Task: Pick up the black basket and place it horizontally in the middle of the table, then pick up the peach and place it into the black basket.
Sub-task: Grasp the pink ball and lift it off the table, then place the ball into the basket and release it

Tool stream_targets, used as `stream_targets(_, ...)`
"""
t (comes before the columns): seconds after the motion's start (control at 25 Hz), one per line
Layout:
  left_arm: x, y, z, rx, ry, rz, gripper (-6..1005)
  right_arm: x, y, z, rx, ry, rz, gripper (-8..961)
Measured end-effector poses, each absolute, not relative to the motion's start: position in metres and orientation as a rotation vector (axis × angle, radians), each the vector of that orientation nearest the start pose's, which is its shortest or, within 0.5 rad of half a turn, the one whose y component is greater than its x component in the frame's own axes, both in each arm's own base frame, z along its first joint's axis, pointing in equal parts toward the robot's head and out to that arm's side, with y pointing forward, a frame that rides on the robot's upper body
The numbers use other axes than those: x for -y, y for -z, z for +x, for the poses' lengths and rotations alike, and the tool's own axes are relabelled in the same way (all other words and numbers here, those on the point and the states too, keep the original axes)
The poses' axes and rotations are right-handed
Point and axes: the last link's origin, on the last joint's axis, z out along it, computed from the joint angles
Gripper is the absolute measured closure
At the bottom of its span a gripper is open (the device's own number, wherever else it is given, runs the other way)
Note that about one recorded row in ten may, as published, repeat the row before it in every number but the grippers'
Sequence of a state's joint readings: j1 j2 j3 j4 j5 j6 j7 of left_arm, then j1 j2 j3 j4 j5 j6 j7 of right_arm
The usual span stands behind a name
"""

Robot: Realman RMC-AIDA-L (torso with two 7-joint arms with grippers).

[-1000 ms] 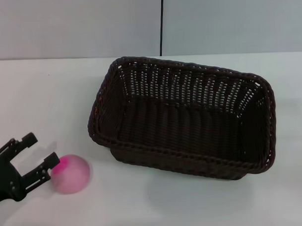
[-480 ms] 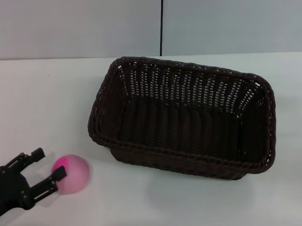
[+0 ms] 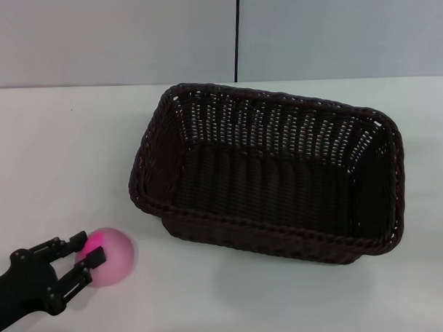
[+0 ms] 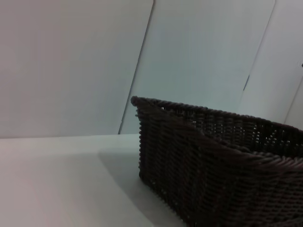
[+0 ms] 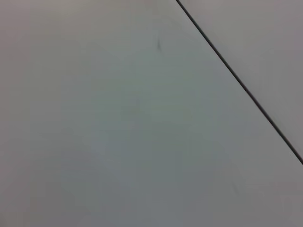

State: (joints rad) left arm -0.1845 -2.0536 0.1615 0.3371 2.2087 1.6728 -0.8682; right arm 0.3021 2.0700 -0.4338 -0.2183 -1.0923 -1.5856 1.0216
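Large rectangular dark brown-black woven wicker basket [image 3: 269,179]: stands lengthwise across the middle of the broad plain white bench [image 3: 61,150], empty; placement step judged done. Small round pale-pink peach with magenta patch [image 3: 108,255]: on the bench, near the basket's left end, not yet lifted. Left tool [image 3: 85,249]: fingers spread narrowly against the peach's side; grasp and transfer remain. Right tool: not in view.

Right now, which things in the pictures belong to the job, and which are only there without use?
Belong to the job:
- black basket, standing on the table
- peach, on the table beside the basket, not inside
- left gripper, open, fingertips at the peach

Not part of it:
- grey wall panels behind the table
- nothing else lies about; right gripper out of sight
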Motion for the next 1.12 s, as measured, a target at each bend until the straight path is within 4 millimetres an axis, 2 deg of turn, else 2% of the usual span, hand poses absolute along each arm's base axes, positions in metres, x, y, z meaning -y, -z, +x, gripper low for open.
stream_targets(0.04,-0.184,0.009,-0.372,0.79,0.796,-2.353,353,-0.278,-0.067,0.345,-0.743,-1.351,-1.477,327)
stream_targets(0.4,-0.195,0.013,-0.37,0.834,0.806,-2.337,830,-0.278,-0.061,0.346,-0.768,-1.338,-1.49,328)
stream_targets(0.52,-0.196,0.012,-0.366,0.827,0.84,-2.337,888,-0.276,-0.06,0.347,-0.772,-1.331,-1.488,328)
stream_targets(0.8,-0.198,-0.008,-0.356,0.781,0.999,-2.254,915,-0.275,-0.057,0.349,-0.791,-1.318,-1.481,327)
stream_targets(0.84,-0.201,-0.019,-0.352,0.766,1.084,-2.174,919,-0.275,-0.057,0.35,-0.791,-1.317,-1.481,327)
stream_targets(0.92,-0.204,-0.026,-0.351,0.767,1.133,-2.109,927,-0.275,-0.057,0.35,-0.792,-1.316,-1.48,327)
stream_targets(0.96,-0.212,-0.034,-0.347,0.778,1.245,-1.957,931,-0.274,-0.058,0.35,-0.792,-1.316,-1.478,327)
stream_targets(1.12,-0.218,-0.034,-0.342,0.772,1.301,-1.9,948,-0.273,-0.058,0.352,-0.793,-1.313,-1.47,327)
